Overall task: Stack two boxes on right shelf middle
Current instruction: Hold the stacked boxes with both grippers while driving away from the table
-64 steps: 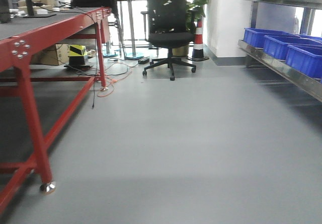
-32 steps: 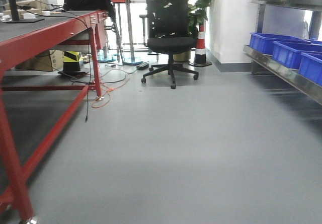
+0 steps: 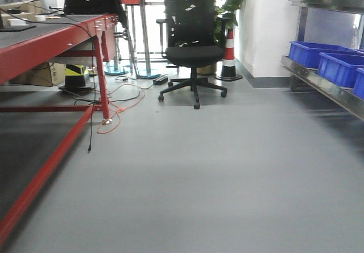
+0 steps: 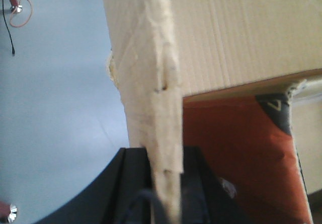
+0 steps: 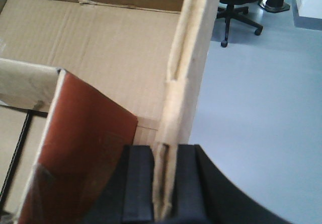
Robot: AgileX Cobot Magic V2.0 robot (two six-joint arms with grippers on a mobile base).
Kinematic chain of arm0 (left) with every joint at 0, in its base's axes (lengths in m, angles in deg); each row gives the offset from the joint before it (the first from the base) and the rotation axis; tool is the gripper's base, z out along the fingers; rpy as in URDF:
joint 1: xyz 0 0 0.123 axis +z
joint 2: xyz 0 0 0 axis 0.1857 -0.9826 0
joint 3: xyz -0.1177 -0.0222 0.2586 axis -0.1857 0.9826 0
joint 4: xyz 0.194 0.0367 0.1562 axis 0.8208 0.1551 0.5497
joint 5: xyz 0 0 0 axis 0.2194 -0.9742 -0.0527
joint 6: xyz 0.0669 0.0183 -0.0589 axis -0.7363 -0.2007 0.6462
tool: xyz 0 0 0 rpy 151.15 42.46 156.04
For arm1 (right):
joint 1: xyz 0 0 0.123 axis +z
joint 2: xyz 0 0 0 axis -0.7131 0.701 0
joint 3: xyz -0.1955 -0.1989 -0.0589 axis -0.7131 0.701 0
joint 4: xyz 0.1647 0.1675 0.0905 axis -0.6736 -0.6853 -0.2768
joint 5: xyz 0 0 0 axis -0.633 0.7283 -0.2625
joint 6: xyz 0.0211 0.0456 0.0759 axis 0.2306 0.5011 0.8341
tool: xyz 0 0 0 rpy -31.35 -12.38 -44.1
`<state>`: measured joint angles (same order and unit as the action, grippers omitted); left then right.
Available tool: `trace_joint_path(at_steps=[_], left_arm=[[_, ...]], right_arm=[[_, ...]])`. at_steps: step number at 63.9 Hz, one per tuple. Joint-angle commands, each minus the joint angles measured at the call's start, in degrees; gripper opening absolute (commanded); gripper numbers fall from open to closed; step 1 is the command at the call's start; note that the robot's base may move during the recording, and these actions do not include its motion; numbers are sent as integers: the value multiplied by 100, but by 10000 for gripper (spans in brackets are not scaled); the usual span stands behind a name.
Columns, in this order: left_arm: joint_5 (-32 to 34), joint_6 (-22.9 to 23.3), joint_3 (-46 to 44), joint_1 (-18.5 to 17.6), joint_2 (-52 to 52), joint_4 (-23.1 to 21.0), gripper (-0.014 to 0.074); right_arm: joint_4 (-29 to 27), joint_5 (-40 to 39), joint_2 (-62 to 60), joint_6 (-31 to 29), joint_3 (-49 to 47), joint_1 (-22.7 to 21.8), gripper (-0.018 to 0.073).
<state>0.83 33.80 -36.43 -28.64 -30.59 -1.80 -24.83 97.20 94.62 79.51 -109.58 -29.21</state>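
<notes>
A brown corrugated cardboard box (image 4: 226, 32) fills both wrist views, open at the top. My left gripper (image 4: 165, 156) is shut on one upright wall of it, the worn edge pinched between the black fingers. On the opposite wall my right gripper (image 5: 164, 153) is shut too, and past it lies the box's (image 5: 100, 48) inner face. Inside the box sits a red-brown carton (image 4: 231, 148), also seen from the right wrist (image 5: 85, 143). The right shelf (image 3: 324, 88), shiny steel, runs along the right edge of the front view. Neither gripper shows in the front view.
Blue bins (image 3: 310, 54) line the shelf's lower level. A red-framed workbench (image 3: 45, 48) runs along the left, with orange and black cables (image 3: 119, 111) on the floor by its leg. Ahead stand a black office chair (image 3: 193, 42) and a striped cone (image 3: 228, 54) beside a white wall.
The front view has advanced over the grey floor. The workbench's near leg has slid out at the left, and the shelf and bins have shifted toward the right edge.
</notes>
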Motion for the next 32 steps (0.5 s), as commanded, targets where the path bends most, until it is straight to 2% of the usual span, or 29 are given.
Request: trace_joint_path(at_steps=[1, 32], left_arm=[[293, -32, -97, 8, 69, 18, -111], [293, -32, -97, 8, 69, 65, -111]], right_arm=[[62, -307, -66, -51, -52, -10, -151], [62, -307, -66, -51, -52, -10, -151]])
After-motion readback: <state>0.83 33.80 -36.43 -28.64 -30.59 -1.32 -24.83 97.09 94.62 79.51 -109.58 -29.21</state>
